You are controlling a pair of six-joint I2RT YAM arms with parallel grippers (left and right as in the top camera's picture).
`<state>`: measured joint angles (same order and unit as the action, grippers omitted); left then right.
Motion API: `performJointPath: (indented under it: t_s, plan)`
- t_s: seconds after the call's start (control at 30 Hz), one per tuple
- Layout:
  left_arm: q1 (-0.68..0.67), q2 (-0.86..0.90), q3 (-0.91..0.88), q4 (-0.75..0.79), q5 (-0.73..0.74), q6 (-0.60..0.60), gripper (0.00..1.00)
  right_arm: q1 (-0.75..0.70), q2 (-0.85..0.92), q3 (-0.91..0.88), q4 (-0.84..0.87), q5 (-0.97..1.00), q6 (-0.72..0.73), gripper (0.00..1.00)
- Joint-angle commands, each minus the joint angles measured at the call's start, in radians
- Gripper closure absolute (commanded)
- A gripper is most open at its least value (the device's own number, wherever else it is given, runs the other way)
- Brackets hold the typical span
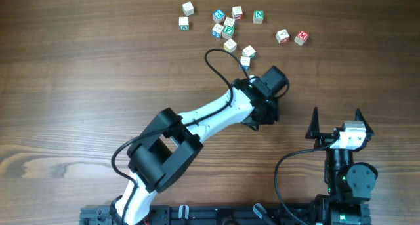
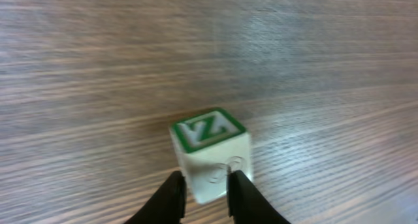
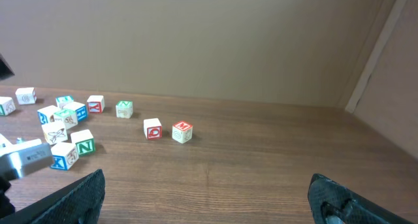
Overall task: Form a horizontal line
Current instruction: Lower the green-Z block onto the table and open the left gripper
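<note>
**Q:** What lies nearest you?

**A:** Near right, the right gripper [image 1: 336,117], parked with its jaws spread wide.

**Q:** And beyond?

**A:** The left gripper [image 2: 206,179], fingers narrow against a pale wooden cube with a green letter face [image 2: 209,136]. You cannot tell if it grips. Farther off are scattered wooden letter cubes [image 1: 229,21], with no horizontal line yet. The step is probably gathering. Next, seat this cube flush beside a neighbour.

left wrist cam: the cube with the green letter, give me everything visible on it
The green-letter cube is a small pale block that looks like wood. Its top face has a green frame around a green letter, either Z or N. The near side shows a faint outline drawing. Whether it rests on the wooden table or is held above it is unclear; it is alone in this view. The left gripper has its fingertips at the cube's lower edges; whether they touch it is unclear.
</note>
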<state>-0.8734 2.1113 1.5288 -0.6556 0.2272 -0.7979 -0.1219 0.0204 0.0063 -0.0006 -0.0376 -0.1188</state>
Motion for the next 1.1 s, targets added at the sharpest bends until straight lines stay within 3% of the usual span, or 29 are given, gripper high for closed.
performJointPath:
  t_s: [0.0, 0.13, 0.27, 0.3, 0.37, 0.4, 0.43, 0.63, 0.9, 0.97, 1.0, 1.07]
  plan:
    - [0.041, -0.092, -0.008, -0.008, -0.047, 0.047, 0.72, -0.006, -0.005, -0.001, 0.002, -0.015, -0.011, 0.00]
    - [0.045, -0.208, -0.008, -0.025, -0.211, 0.063, 0.60, -0.006, -0.005, -0.001, 0.002, -0.015, -0.012, 0.00]
    - [0.046, -0.217, -0.009, -0.056, -0.164, 0.061, 0.53, -0.006, -0.005, -0.001, 0.002, -0.015, -0.011, 0.00]
    - [0.045, -0.215, -0.012, -0.068, -0.122, 0.061, 0.47, -0.006, -0.005, -0.001, 0.002, -0.015, -0.012, 0.00]
    - [0.037, -0.211, -0.024, -0.059, -0.087, 0.057, 0.12, -0.006, -0.005, -0.001, 0.002, -0.015, -0.012, 0.00]
    - [0.032, -0.203, -0.024, -0.043, -0.090, 0.057, 0.03, -0.006, -0.005, -0.001, 0.002, -0.015, -0.012, 0.00]
    - [0.029, -0.198, -0.024, -0.028, -0.090, 0.057, 0.00, -0.006, -0.005, -0.001, 0.002, -0.015, -0.012, 0.00]
    - [0.020, -0.050, -0.024, 0.051, -0.085, 0.023, 0.00, -0.006, -0.005, -0.001, 0.002, -0.015, -0.012, 0.00]
    - [0.000, 0.018, -0.024, 0.085, -0.060, 0.019, 0.00, -0.006, -0.005, -0.001, 0.002, -0.015, -0.012, 0.00]
    - [-0.002, 0.019, -0.024, 0.085, -0.047, 0.004, 0.10, -0.006, -0.005, -0.001, 0.002, -0.015, -0.012, 0.00]
    - [-0.007, 0.019, -0.024, 0.084, -0.021, 0.003, 0.22, -0.006, -0.005, -0.001, 0.002, -0.015, -0.012, 0.00]
    - [-0.021, 0.019, -0.024, 0.084, -0.019, 0.001, 0.23, -0.006, -0.005, -0.001, 0.002, -0.015, -0.012, 0.00]
